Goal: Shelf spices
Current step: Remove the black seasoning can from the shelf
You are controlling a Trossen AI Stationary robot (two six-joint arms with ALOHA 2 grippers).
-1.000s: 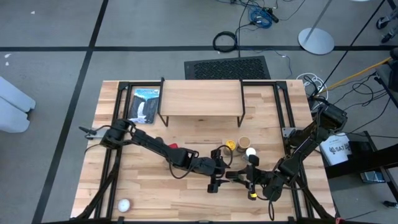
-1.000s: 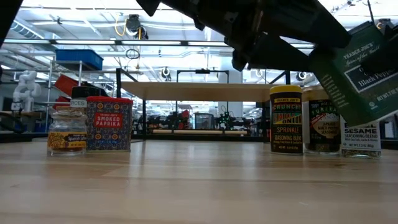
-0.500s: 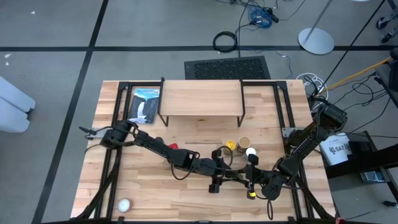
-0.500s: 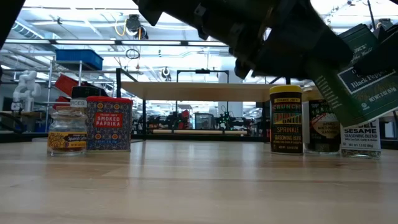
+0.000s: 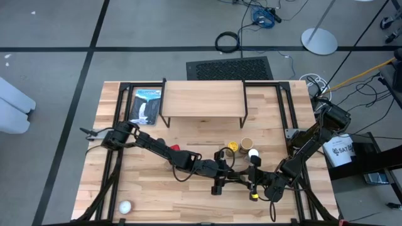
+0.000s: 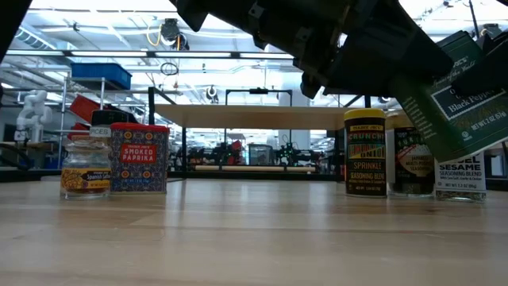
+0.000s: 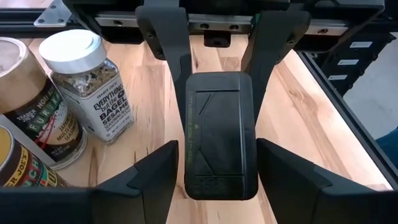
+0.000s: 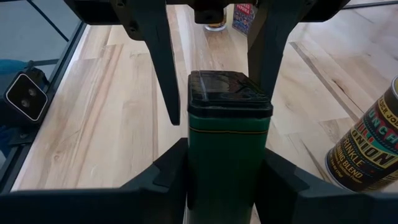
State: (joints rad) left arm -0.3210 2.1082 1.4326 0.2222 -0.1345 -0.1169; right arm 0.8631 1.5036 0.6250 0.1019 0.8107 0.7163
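Across the pale wooden table [image 5: 144, 188], the far edge carries the little shelf [image 5: 202, 99], its plank top bare, with a flat blue-and-black package [image 5: 147, 105] beside it and a small white ball [image 5: 125, 206] near the front corner. Beyond the table lie grey floor, taped lines and coiled cables; the low view shows a bright workshop with ceiling lights.

Toward the right front, the right gripper [image 8: 217, 171] is clamped on the green square tin [image 8: 227, 146], holding it tilted above the wood. The left gripper [image 7: 214, 177] faces it, fingers [image 7: 149, 180] apart on either side of the tin's lid; I cannot tell whether they touch it.

Close by stand the yellow-lidded jar [image 6: 364, 152], tan-lidded jar [image 6: 411, 159] and white-lidded jar [image 7: 90, 84] of seed blend. Farther left sit the red tin [image 6: 140, 157] and small jar [image 6: 86, 168].
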